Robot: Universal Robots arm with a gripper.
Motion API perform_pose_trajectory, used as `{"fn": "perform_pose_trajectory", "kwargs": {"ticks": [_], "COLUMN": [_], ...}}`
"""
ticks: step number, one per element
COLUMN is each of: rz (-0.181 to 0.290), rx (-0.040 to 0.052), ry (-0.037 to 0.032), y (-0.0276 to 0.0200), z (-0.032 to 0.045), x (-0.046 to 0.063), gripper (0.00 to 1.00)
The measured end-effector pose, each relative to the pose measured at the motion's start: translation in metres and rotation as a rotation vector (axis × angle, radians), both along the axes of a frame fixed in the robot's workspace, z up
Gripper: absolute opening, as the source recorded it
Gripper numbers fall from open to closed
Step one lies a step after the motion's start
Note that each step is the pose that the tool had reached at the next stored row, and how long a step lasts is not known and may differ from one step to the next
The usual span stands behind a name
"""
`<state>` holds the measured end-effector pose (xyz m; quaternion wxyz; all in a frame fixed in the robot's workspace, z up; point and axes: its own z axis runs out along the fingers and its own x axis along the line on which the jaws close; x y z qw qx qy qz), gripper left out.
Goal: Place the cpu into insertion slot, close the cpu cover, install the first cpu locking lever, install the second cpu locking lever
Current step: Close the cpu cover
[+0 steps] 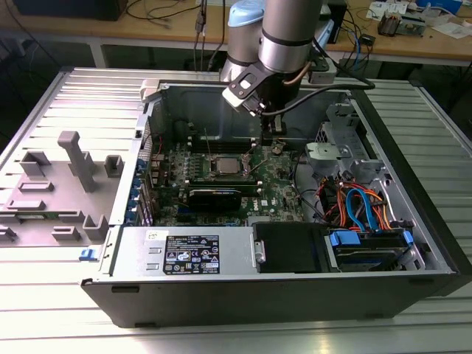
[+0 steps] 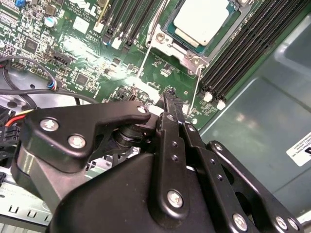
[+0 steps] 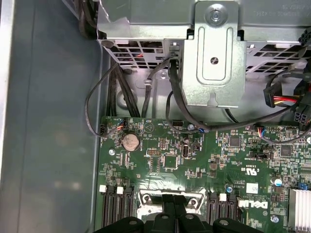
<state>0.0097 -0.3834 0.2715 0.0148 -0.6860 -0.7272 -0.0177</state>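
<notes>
Black linkage plates of the gripper (image 2: 167,94) are taking up most of the second wrist view, and I am reading its two fingers as pressed together with nothing visible between them. In the exterior view the grey arm (image 1: 284,29) is hanging almost vertically into the open computer case (image 1: 243,295), with the wrist tilted a little and the fingertips poised low over the green circuit board (image 3: 160,160), just beside the insertion slot (image 1: 209,167) on the exterior view's right. The cpu (image 2: 201,19) is sitting in that slot, its pale grey top facing up, and the cpu cover (image 2: 181,50) is looking to me like it is lying flat around it. One wire lever (image 2: 144,58) and the other wire lever (image 2: 196,92) are standing clear of the socket. The second is running just beside the fingers, and I cannot tell whether they are touching. In the first wrist view the fingertips are covering the middle of the socket, so I am seeing just its silvery corners. The cpu's far part is being cut off at the picture edge in the second wrist view. Long black memory slots (image 2: 243,53) are flanking the socket.
</notes>
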Motion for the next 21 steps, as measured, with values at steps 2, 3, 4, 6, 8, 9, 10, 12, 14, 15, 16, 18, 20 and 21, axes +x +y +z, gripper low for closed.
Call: {"fn": "perform_pose_trajectory", "kwargs": {"ticks": [2,3,4,6,8,9,10,12,14,15,16,18,20,21], "rz": [0.000,0.000,0.000,0.000,0.000,0.000,0.000,0.000,0.000,0.000,0.000,0.000,0.000,0.000], "rx": [0.0000,0.0000,-0.0002,-0.0005,-0.0003,-0.0004,-0.0004,-0.0004,-0.0004,-0.0004,-0.0004,-0.0004,-0.0004,-0.0004], "ry": [0.0000,-0.0001,0.0000,0.0000,0.0000,0.0000,0.0000,0.0000,0.0000,0.0000,0.0000,0.0000,0.0000,0.0000], "y": [0.0000,0.0000,0.0000,0.0000,0.0000,0.0000,0.0000,0.0000,0.0000,0.0000,0.0000,0.0000,0.0000,0.0000], "z": [-0.0006,-0.0010,-0.0017,-0.0023,-0.0024,-0.0024,-0.0024,-0.0024,-0.0024,-0.0024,-0.0024,-0.0024,-0.0024,-0.0025], "x": [0.0005,0.0008,0.0015,0.0023,0.0026,0.0028,0.0028,0.0028,0.0029,0.0029,0.0029,0.0029,0.0035,0.0051], "gripper": [0.11,0.11,0.11,0.11,0.11,0.11,0.11,0.11,0.11,0.11,0.11,0.11,0.11,0.11]}}
